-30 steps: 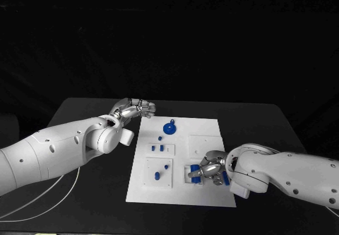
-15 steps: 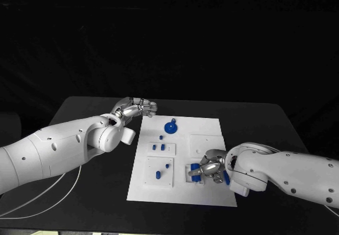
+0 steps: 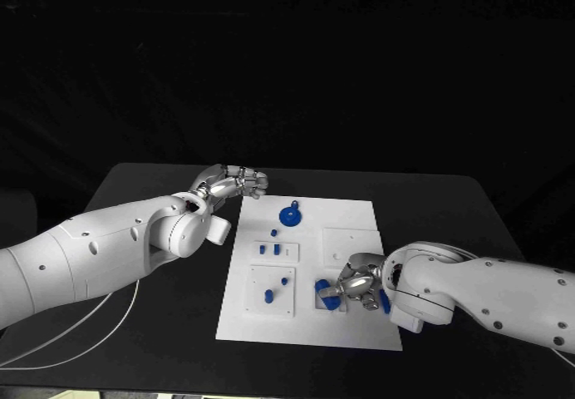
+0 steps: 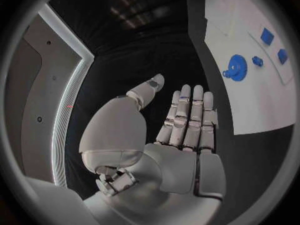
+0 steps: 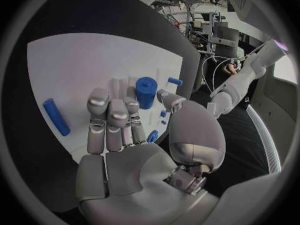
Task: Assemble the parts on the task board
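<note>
The white task board (image 3: 360, 223) lies in the middle of the black table. My right hand (image 3: 358, 286) hovers over its near right part, thumb and a finger pinching a short blue cylinder (image 3: 322, 289) (image 5: 145, 92) at a ribbed holder. A blue rod (image 5: 56, 117) lies flat on the board (image 5: 69, 65) beside the fingers. A round blue gear (image 3: 289, 217) (image 4: 235, 66) sits near the far edge. Small blue pieces (image 3: 272, 248) stand left of centre, with more (image 3: 271, 291) nearer me. My left hand (image 3: 229, 181) (image 4: 181, 130) hangs off the board's far left corner, fingers straight and holding nothing.
Bare black table surrounds the board on every side. A thin white cable (image 3: 72, 337) trails across the near left of the table under my left arm. Other small blue pieces (image 4: 267, 36) sit on the board (image 4: 250, 100) nearer me than the gear.
The blue cylinder at my right fingertips has shifted slightly left and turned aslant. The left hand has stayed where it was.
</note>
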Tool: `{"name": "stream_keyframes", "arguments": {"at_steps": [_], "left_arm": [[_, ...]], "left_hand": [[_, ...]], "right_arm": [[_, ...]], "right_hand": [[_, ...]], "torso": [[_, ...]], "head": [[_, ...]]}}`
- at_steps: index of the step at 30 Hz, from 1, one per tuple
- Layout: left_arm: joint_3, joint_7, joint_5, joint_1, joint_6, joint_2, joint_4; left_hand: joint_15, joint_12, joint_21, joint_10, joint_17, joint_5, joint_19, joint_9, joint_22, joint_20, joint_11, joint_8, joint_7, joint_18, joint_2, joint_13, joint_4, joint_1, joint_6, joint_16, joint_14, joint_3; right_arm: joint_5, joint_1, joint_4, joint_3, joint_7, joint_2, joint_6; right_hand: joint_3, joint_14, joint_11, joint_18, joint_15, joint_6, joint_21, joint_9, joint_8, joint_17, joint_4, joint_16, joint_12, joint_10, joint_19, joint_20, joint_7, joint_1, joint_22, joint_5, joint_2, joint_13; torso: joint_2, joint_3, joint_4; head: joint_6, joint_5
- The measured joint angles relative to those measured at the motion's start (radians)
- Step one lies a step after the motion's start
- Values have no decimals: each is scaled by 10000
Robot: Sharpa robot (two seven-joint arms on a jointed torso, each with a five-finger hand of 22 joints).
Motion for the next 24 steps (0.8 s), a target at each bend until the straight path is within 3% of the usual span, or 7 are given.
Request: {"name": "stream_keyframes", "arguments": {"at_steps": [17, 24], "left_arm": [[0, -26, 0, 0, 24, -13, 1], [0, -32, 0, 0, 30, -26, -5]], "left_hand": [[0, 0, -38, 0, 32, 0, 0, 1, 21, 0, 0, 40, 2, -8, 0, 0, 0, 0, 2, -41, 0, 0], [0, 0, -38, 0, 32, 0, 0, 1, 21, 0, 0, 40, 2, -9, 0, 0, 0, 0, 2, -40, 0, 0]], "right_arm": [[-104, 1, 52, 0, 20, -23, 107], [-227, -3, 210, -7, 170, -293, 245]], "right_hand": [[-112, 6, 0, 6, -7, -8, 0, 2, -26, 7, 1, 0, -39, 0, 0, 2, -9, -37, -2, 0, -38, 9], [-360, 5, 0, 7, -5, -7, 0, 21, -21, 8, -84, 0, -39, -1, -2, 1, -11, -133, -3, 0, -134, 34]], "torso": [[-1, 3, 0], [-1, 2, 0]], "head": [[-21, 27], [30, 3]]}}
